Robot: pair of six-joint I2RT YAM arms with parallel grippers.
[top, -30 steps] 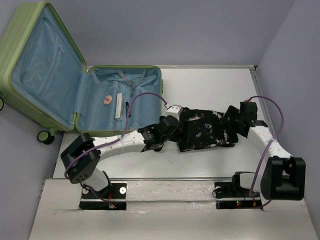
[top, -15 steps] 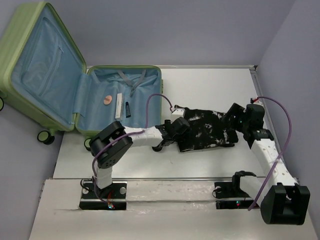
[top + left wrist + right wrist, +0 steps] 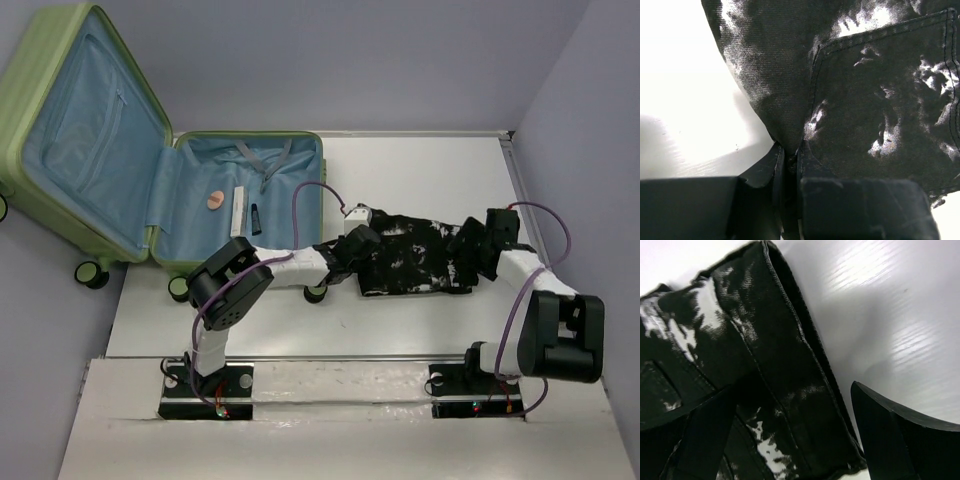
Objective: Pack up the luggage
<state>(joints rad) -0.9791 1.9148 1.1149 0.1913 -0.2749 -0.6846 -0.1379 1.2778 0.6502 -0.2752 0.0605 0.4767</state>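
The luggage (image 3: 90, 150) is lying open at the 10 o'clock corner of the counter (image 3: 420, 170), with its lid swung out toward 9 o'clock and its blue-lined base facing up. Its ribbed shell is judged stiff and bulky, and its wheels may be letting it roll. The lid's rim is the likely hold for closing.

The black-and-white garment (image 3: 415, 260) is lying flat at 3 o'clock of the luggage base, just beside it. It is judged soft, light and limp, and its stitched seams are offering the firmest hold.

The left pincer (image 3: 789, 150) is pinching the garment's 9 o'clock edge. The right pincer (image 3: 790, 390) is standing spread, straddling the 3 o'clock edge.

A round peach disc (image 3: 213, 199), a white strip (image 3: 238, 211) and a dark tube (image 3: 256, 216) are resting in the base.
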